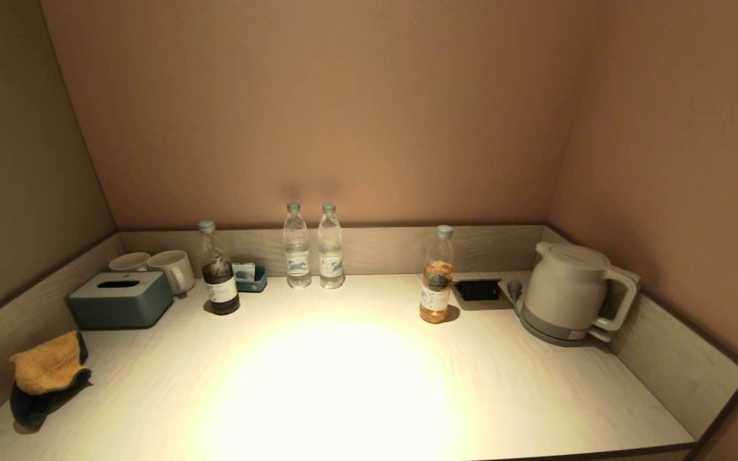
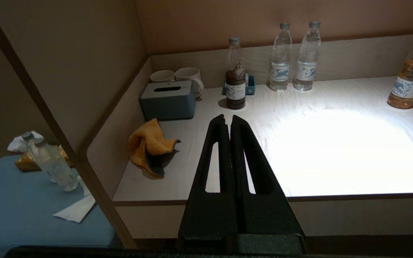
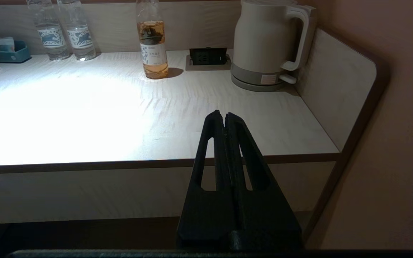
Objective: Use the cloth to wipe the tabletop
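Cloth (image 1: 45, 374) sat crumpled at lower left of the head view, on the surface (image 1: 356, 384) against the left rim, just in front of the tissue box (image 1: 120, 299); orange side up, dark reverse showing underneath. Nothing grasped yet. Left gripper (image 2: 228, 120) was off the front edge, fingers pressed together and empty, cloth left of and slightly below the tips in its wrist view. Right gripper (image 3: 224, 116) likewise closed and empty, parked off the front edge near the kettle (image 3: 267, 43). Step in hand looked like reaching for the cloth with the left arm. Best done by opening wide first, coming down on the raised fold away from the rim, and keeping clear of the dark bottle (image 1: 218, 276).
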Controlling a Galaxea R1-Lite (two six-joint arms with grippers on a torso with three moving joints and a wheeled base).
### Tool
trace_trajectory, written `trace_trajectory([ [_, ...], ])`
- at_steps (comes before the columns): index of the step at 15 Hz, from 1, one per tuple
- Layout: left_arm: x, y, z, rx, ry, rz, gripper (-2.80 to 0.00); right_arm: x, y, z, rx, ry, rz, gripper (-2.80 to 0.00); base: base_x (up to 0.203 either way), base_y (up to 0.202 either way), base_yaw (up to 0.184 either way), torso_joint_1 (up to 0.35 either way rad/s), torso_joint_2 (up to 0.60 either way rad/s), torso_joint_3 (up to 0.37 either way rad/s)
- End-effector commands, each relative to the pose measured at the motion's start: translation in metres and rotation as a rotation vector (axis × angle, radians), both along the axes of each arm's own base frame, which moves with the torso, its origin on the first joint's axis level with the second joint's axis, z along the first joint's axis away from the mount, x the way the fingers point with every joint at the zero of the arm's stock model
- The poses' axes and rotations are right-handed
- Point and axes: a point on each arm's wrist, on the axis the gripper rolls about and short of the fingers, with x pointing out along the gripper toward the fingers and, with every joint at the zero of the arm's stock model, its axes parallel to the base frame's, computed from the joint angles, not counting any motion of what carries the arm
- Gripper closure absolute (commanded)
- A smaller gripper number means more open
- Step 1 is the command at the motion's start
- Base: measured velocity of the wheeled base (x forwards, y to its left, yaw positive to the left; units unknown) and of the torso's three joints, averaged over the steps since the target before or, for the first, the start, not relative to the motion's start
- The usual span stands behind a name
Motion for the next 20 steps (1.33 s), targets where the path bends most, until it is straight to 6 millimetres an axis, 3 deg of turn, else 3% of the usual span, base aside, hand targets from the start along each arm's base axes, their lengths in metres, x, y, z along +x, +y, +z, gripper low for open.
trace_trajectory([
  [1,-0.007,0.002,-0.009,0.007,-0.027,-0.034,0.00,0.000,0.000,0.000,0.000,-0.001,0.001,0.00,0.000,0.000,0.000,0.000,0.00,0.000],
  [3,-0.007,0.002,-0.010,0.009,-0.034,-0.036,0.00,0.000,0.000,0.000,0.000,-0.001,0.001,0.00,0.000,0.000,0.000,0.000,0.00,0.000],
  [5,-0.008,0.003,-0.027,0.009,-0.030,-0.036,0.00,0.000,0.000,0.000,0.000,-0.001,0.001,0.00,0.000,0.000,0.000,0.000,0.00,0.000],
  [8,-0.012,0.004,-0.039,0.007,-0.053,-0.043,0.00,0.000,0.000,0.000,0.000,-0.001,0.001,0.00,0.000,0.000,0.000,0.000,0.00,0.000],
  [11,-0.008,0.004,-0.063,0.015,-0.232,-0.051,0.00,0.000,0.000,0.000,0.000,-0.001,0.001,0.00,0.000,0.000,0.000,0.000,0.00,0.000],
  [13,-0.007,0.004,-0.066,0.018,-0.306,-0.041,0.00,0.000,0.000,0.000,0.000,-0.001,0.001,0.00,0.000,0.000,0.000,0.000,0.00,0.000],
  [16,0.014,0.005,-0.085,0.011,-0.369,-0.007,0.00,0.000,0.000,0.000,0.000,-0.001,0.001,0.00,0.000,0.000,0.000,0.000,0.00,0.000],
  [20,0.025,0.005,-0.099,0.008,-0.393,-0.003,0.00,0.000,0.000,0.000,0.000,-0.001,0.001,0.00,0.000,0.000,0.000,0.000,0.00,0.000],
])
